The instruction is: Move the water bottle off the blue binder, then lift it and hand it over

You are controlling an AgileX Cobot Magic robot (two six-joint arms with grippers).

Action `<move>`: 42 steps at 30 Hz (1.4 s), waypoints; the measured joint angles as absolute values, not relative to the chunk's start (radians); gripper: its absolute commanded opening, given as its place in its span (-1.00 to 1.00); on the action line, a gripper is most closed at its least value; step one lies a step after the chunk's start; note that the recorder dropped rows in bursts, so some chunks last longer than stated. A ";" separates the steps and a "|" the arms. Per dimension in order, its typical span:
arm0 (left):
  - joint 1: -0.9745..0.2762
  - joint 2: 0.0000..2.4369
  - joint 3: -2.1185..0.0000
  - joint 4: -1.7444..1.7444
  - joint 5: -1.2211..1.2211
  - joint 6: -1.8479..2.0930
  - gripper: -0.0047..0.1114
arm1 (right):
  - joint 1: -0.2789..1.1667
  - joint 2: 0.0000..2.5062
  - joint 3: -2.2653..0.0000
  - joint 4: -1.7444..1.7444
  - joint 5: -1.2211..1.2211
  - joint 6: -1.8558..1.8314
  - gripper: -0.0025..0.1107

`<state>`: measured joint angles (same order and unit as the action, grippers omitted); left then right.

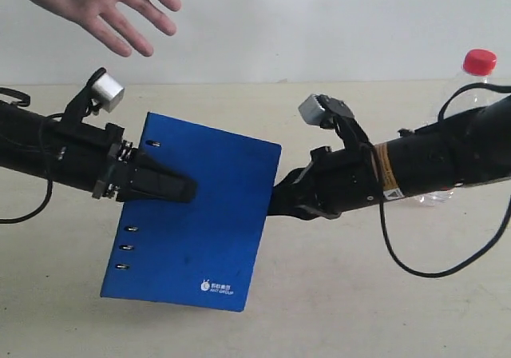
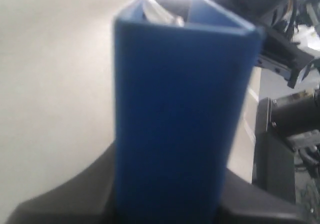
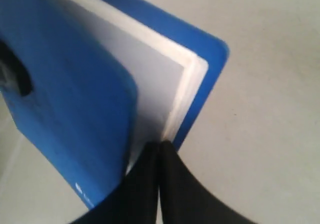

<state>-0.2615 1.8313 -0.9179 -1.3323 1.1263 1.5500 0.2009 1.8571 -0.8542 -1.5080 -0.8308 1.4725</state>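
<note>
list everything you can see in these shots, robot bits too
blue binder: one, deep blue with a small white logo, in the middle, between the two end effectors
water bottle: one, clear with a red cap, upright at the far right, behind the right arm, off the binder
table: one, beige, under everything
person's hand: one, open, above the left arm
wrist cameras: two, grey, one on each arm
left end effector: one, black, clamped on the binder's riveted spine edge
right end effector: one, black, shut, tips at the binder's opposite edge
</note>
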 measured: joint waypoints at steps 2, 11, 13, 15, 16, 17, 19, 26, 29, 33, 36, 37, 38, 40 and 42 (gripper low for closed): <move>-0.270 1.789 -0.916 -1.311 1.118 1.541 -0.83 | 0.209 1.797 -0.854 -1.620 -0.793 1.537 -0.96; -0.279 1.521 -0.904 -1.292 0.873 1.476 -0.83 | 0.217 1.547 -0.856 -1.732 -0.757 1.641 -0.96; -0.283 1.435 -0.869 -1.282 0.856 1.453 -0.83 | 0.219 1.507 -0.856 -1.735 -0.747 1.650 -0.96; -0.301 1.349 -0.818 -1.267 0.827 1.433 -0.83 | 0.219 1.469 -0.856 -1.736 -0.708 1.662 -0.96; -0.316 1.300 -0.781 -1.267 0.800 1.423 -0.83 | 0.219 1.452 -0.856 -1.738 -0.677 1.668 -0.96; -0.336 1.250 -0.741 -1.266 0.765 1.413 -0.83 | 0.219 1.437 -0.856 -1.741 -0.641 1.676 -0.96; -0.377 1.159 -0.655 -1.268 0.661 1.397 -0.83 | 0.219 1.415 -0.856 -1.741 -0.576 1.680 -0.96; -0.498 0.924 -0.436 -1.373 0.116 1.389 -0.83 | 0.219 1.382 -0.856 -1.745 -0.487 1.687 -0.96; -0.523 0.883 -0.422 -1.363 -0.052 1.400 -0.83 | 0.219 1.382 -0.856 -1.745 -0.487 1.707 -0.96; -0.564 0.862 -0.439 -1.331 -0.116 1.362 -0.83 | 0.219 1.382 -0.856 -1.745 -0.487 1.746 -0.96; -0.610 0.854 -0.441 -1.319 -0.129 1.318 -0.83 | 0.219 1.382 -0.856 -1.745 -0.487 1.769 -0.96; -0.623 0.854 -0.441 -1.315 -0.135 1.311 -0.83 | 0.219 1.382 -0.856 -1.745 -0.487 1.771 -0.96; -0.638 0.853 -0.441 -1.311 -0.140 1.309 -0.83 | 0.219 1.382 -0.856 -1.745 -0.487 1.774 -0.96; -0.665 0.852 -0.445 -1.304 -0.149 1.302 -0.83 | 0.219 1.382 -0.856 -1.745 -0.487 1.779 -0.96; -0.691 0.849 -0.452 -1.302 -0.161 1.289 -0.83 | 0.219 1.382 -0.856 -1.745 -0.487 1.781 -0.96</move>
<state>-0.6911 0.8495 -0.4520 -1.3021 -0.1612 1.2892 0.2189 1.3819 -0.8562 -1.7453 -0.4871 1.7815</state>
